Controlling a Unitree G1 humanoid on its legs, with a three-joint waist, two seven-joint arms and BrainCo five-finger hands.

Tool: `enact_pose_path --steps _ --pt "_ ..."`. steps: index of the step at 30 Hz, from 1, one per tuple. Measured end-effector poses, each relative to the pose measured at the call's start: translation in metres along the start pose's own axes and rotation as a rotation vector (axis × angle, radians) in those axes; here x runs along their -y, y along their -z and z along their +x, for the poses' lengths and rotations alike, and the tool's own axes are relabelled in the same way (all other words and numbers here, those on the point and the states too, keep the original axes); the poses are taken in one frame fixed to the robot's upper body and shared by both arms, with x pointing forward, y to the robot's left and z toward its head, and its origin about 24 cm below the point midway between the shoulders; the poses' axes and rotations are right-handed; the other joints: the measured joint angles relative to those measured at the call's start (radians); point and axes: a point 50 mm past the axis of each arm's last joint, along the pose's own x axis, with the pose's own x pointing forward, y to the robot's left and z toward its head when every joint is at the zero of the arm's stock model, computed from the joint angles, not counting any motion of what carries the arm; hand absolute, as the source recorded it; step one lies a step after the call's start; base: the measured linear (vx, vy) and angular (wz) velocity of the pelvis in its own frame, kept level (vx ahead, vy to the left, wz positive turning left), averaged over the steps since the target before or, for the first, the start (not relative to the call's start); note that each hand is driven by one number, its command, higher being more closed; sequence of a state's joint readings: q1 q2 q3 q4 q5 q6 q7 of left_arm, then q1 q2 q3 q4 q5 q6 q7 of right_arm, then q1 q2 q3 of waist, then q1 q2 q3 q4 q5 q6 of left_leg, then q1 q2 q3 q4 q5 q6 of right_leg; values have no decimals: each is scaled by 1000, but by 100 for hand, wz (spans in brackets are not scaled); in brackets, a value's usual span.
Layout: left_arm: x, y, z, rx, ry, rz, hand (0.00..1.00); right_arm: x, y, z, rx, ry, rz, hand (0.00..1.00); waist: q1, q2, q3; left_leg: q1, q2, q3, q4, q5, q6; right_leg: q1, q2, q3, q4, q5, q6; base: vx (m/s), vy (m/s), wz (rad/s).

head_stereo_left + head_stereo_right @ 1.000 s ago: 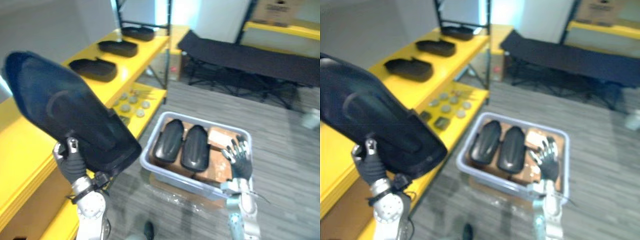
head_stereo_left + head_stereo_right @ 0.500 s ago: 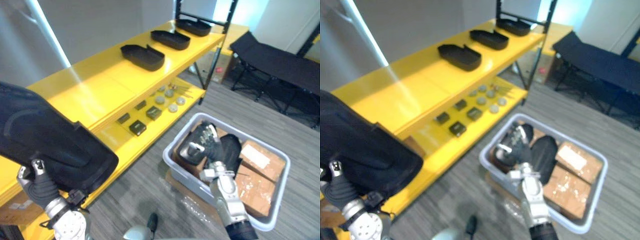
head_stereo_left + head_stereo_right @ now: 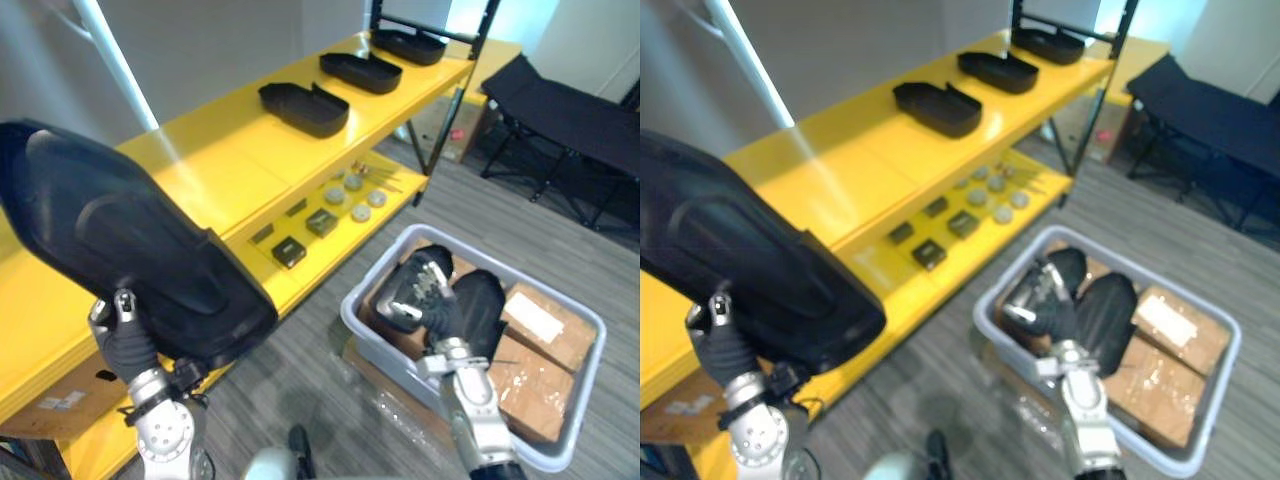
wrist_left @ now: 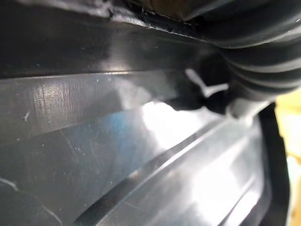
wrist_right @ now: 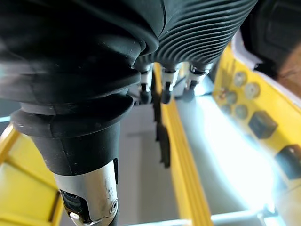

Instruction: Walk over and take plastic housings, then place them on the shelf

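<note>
Near shelf (image 3: 220, 170), housing (image 3: 130, 250) in left hand (image 3: 125, 335)

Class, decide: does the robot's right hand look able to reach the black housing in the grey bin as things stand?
Probably not: the right hand only overlaps the bin in view, and is held well above and short of the housing.

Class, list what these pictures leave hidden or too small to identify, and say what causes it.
- Head views: the held housing, in the left hand, hides the stretch of shelf behind it.
- Head views: the right hand covers part of what lies in the bin.
- Lower shelf: the small parts are too small to identify.
</note>
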State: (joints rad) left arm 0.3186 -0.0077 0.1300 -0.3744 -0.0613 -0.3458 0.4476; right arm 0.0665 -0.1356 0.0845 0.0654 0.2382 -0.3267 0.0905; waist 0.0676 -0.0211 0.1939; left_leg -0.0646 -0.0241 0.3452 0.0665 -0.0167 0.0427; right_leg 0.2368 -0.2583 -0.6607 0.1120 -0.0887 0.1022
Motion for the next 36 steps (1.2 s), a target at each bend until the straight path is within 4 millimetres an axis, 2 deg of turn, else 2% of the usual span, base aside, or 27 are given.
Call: enact_pose_path --steps 2,4,5,6,9,12,15,17,20,25,28,31,34,35,36 --pt "5 0 0 -2 42 -13 100 0 -1 -3 11 -4 -11 0 -5 6 -1 -5 -13 -37 -39 22 7 -15 -2 8 26 -2 -3 -27 34 61" --pt "15 -1 -2 -1 146 -26 100 0 1 -8 0 -3 -28 0 -23 10 -3 -4 -28 -118 -84 57 16 -43 -5 97 114 -8 -14 25 65 101" --pt "20 -1 -2 7 200 -29 100 0 2 -11 -6 1 -30 0 -30 9 -3 -1 -32 -153 -98 68 20 -59 -5 145 165 -25 -33 71 3 126" --pt "27 -4 2 34 283 -31 100 1 3 -15 -20 7 -48 0 -35 5 -4 -1 -37 -209 -110 84 19 -70 10 224 209 -78 -60 82 -51 126" --pt "33 -10 7 88 355 -37 100 1 2 -15 -13 3 -58 0 -25 3 -4 -6 -45 -262 -105 108 11 -84 33 254 179 -104 -60 43 -86 78" --pt "32 -10 7 84 346 -42 100 2 -4 -8 17 -11 -72 0 -21 4 -4 -43 -45 -254 -44 111 8 -76 52 262 116 -113 -45 1 -118 10" --pt "36 -9 5 76 365 -53 100 8 -9 -4 37 -2 -93 0 -26 13 0 -67 -14 -252 -23 124 -12 -65 87 275 57 -107 -30 -65 -170 -13" --pt "37 -9 4 72 376 -60 100 12 -9 -6 34 14 -99 0 -28 19 3 -59 5 -251 -22 128 -24 -58 106 279 48 -106 -28 -88 -140 -17" --pt "40 -7 1 49 382 -97 100 18 -8 -10 19 29 -112 0 -33 45 19 -40 32 -252 -23 125 -47 -43 130 286 47 -109 -30 -99 -92 -16" --pt "33 -2 -6 4 346 -98 100 19 1 -23 -26 48 -100 0 -41 63 29 -36 43 -252 -25 129 -59 -63 132 287 93 -152 -34 -119 -25 0" --pt "27 1 -11 -26 336 -77 100 17 1 -24 -23 52 -93 0 -39 62 29 -37 43 -253 -26 130 -66 -71 131 277 113 -170 -44 -79 3 6" --pt "24 2 -13 -35 332 -69 100 18 -1 -25 2 54 -96 0 -32 60 29 -42 29 -253 -33 130 -66 -73 116 260 115 -179 -31 2 39 15" --pt "21 -4 -9 -1 319 -63 100 16 -1 -25 12 60 -87 0 -23 36 17 -47 -8 -257 -29 121 -52 -63 77 239 118 -198 -5 107 56 24" --pt "18 -8 -7 18 306 -57 100 15 0 -25 12 66 -79 0 -23 21 8 -57 -27 -260 -20 110 -38 -62 61 228 122 -203 -3 200 78 32" --pt "14 -13 -3 46 292 -50 100 14 0 -25 13 82 -78 0 -22 -3 -4 -61 -56 -266 -10 86 -30 -53 35 215 133 -198 25 233 55 33"
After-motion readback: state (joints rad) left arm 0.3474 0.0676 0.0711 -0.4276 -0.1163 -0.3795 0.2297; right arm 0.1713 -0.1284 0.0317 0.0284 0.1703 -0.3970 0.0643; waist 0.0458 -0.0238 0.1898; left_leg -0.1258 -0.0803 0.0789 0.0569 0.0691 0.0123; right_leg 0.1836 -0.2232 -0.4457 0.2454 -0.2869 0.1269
